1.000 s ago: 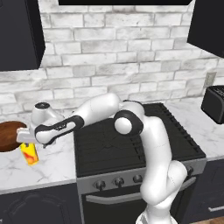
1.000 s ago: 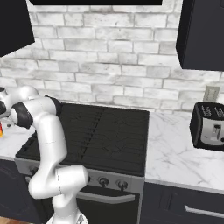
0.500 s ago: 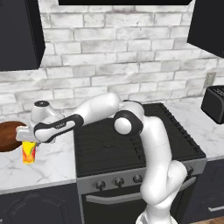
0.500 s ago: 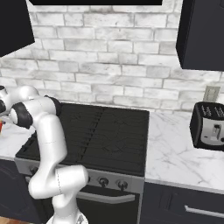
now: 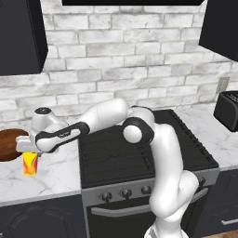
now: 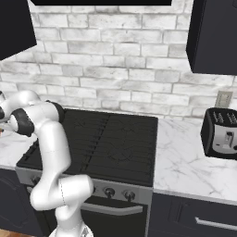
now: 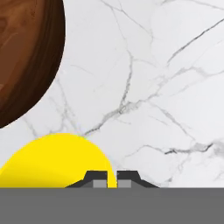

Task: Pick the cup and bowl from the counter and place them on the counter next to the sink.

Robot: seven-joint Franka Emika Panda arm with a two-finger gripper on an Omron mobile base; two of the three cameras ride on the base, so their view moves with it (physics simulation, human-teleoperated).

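Observation:
The yellow cup [image 5: 30, 163] with its red-orange pattern stands on the white marble counter [image 5: 58, 176], left of the stove. My gripper [image 5: 29, 152] reaches down onto its top from the right. In the hand view the two fingertips sit almost together at the bottom, and my gripper [image 7: 112, 180] is shut on the right-hand rim of the cup [image 7: 52, 162]. The dark reddish-brown bowl [image 5: 10, 143] rests just behind and left of the cup; the bowl [image 7: 26, 57] lies a short gap from the cup on the counter [image 7: 166, 87].
The black stovetop [image 5: 139, 148] lies right of the cup, under my outstretched arm. A dark toaster [image 6: 222, 134] stands on the counter far right. The counter's front edge runs just in front of the cup.
The fingers have gone from wide open to shut on the cup's rim. The cup has shifted a little; the bowl stays where it was.

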